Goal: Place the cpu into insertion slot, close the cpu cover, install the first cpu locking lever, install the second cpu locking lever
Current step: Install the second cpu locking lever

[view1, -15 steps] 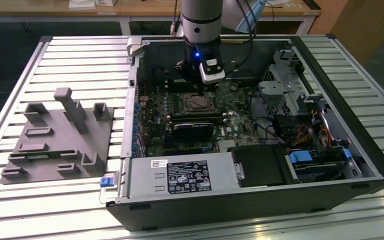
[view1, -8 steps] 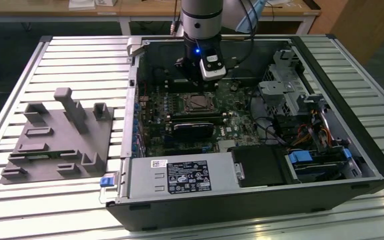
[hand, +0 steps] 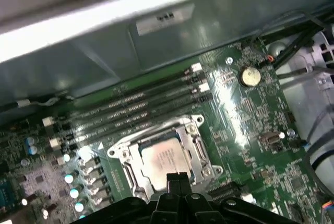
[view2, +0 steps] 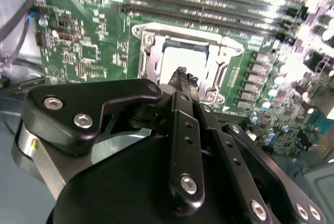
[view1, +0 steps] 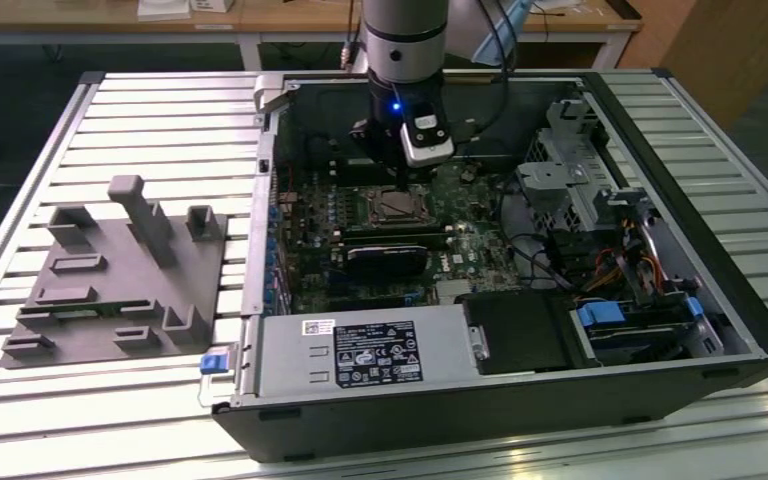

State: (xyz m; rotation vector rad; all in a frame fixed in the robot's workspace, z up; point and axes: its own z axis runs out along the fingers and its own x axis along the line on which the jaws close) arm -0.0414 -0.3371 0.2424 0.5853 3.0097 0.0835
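In the exterior view the arm comes down from the top centre of the frame into the open computer case [view1: 704,330], and its gripper [view1: 391,180] hangs just above the insertion slot [view1: 395,207] in the middle of the green motherboard [view1: 471,250]. The first wrist view shows the cpu [hand: 166,160] seated flat in the slot, lower centre of the frame, with the silvery cpu cover [hand: 195,145] lying down around it as a frame. The fingertips [hand: 177,181] are pressed together, holding nothing, and sit at the near edge of the chip. In the second wrist view the narrow fingertips [view2: 183,78] stand over the socket's near rim. The long memory slots [hand: 135,112] run close beside the socket's far edge; the other sides border low board parts. A grey fixture tray [view1: 117,280] lies outside the case at the exterior view's left.
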